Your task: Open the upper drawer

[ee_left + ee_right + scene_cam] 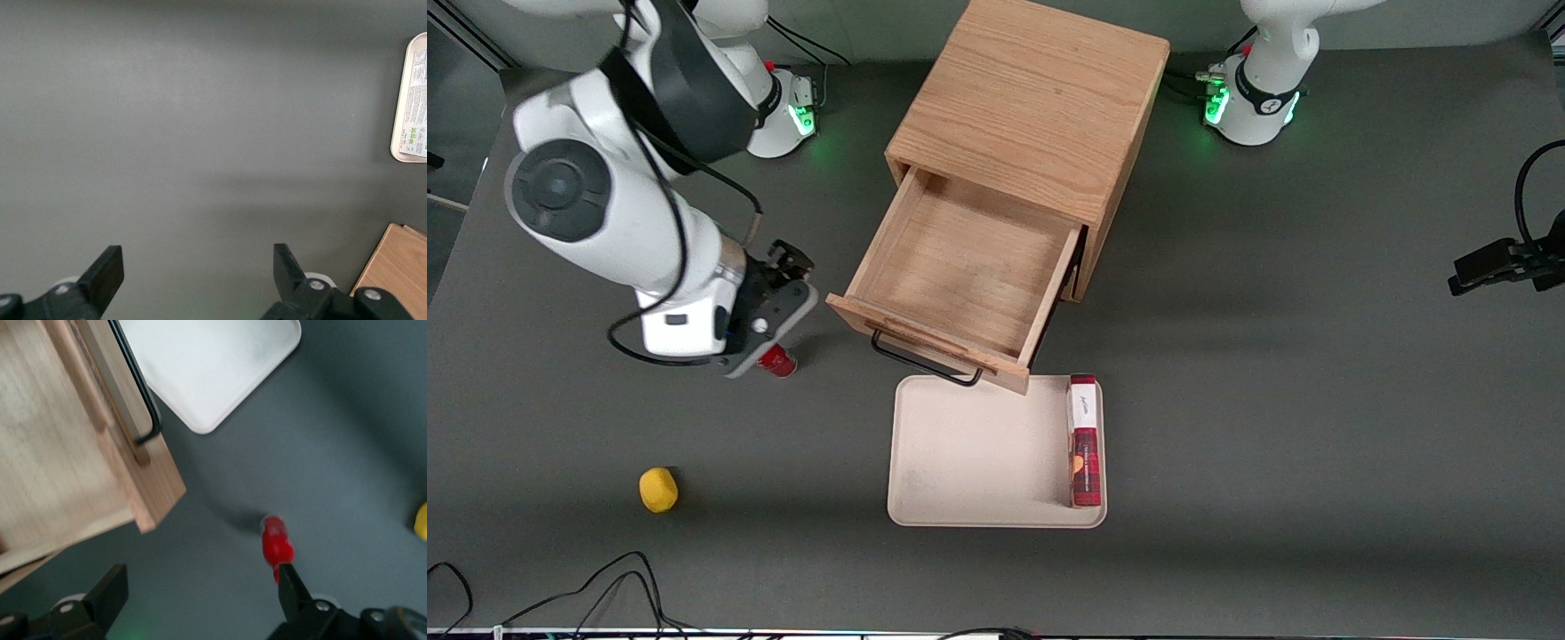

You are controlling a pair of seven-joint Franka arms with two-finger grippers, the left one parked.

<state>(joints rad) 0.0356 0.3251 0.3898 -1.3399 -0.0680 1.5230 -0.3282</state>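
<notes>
Upper drawer (960,280) stands pulled well out of the light oak cabinet (1032,98); its bare wooden floor shows from above, nothing in it. The black wire handle (925,360) runs along the drawer front, on the side nearest the front camera, and overhangs the edge of the cream tray (969,453). In the right wrist view the drawer's front corner (143,487) and one bend of the handle (143,420) show, with a tray corner (213,367) near them.

Gripper (200,593) hangs over the dark grey counter (1316,400), beside the drawer toward the working arm's end and clear of the handle. Jaws spread wide, holding nothing; bare counter shows between the two fingers (110,590).

A small red object (776,360) lies on the counter just beside the gripper (769,333); in the wrist view it (277,543) sits close to one fingertip. Contact cannot be told.

A red and white box (1083,440) lies in the tray along the edge toward the parked arm's end. A yellow object (658,490) rests on the counter nearer the front camera than the gripper, well apart from the tray.
</notes>
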